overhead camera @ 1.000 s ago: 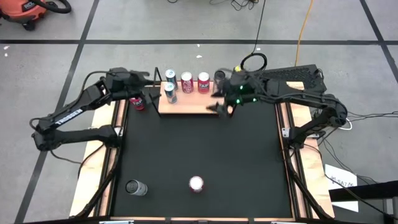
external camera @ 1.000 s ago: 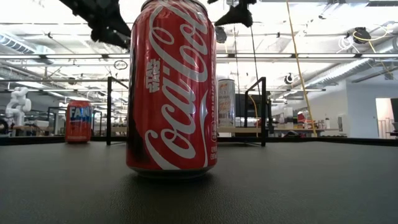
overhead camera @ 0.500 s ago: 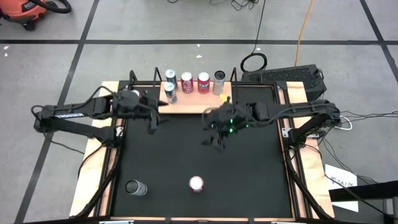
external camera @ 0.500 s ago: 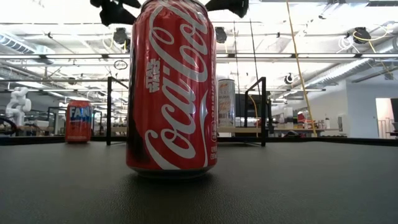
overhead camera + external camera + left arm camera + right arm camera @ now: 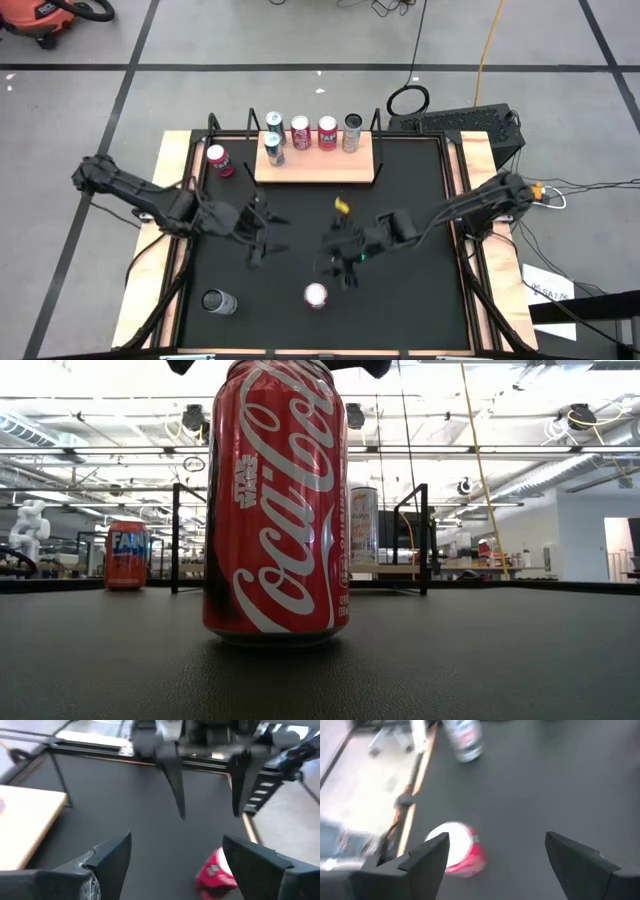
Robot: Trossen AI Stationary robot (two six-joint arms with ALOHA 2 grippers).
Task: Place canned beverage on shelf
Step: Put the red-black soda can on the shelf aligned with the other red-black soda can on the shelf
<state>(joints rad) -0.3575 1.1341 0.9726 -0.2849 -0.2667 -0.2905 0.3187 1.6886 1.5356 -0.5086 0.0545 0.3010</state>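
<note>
Standing upright on the black table near its front edge is a red cola can, unheld and well apart from the shelf at the far edge; in the low view this can fills the foreground, with the shelf's black rods behind it. Right gripper hangs just beside the red can, on its far side, fingers spread and grasping nothing — the can shows between them in the right wrist view. Left gripper sits over the middle-left of the table, fingers likewise parted and empty. Five cans stand on the shelf — four in the back row, one in front at its left; a red Fanta can stands on the table just beside the shelf's left end; a silver can stands at the front-left corner.
</note>
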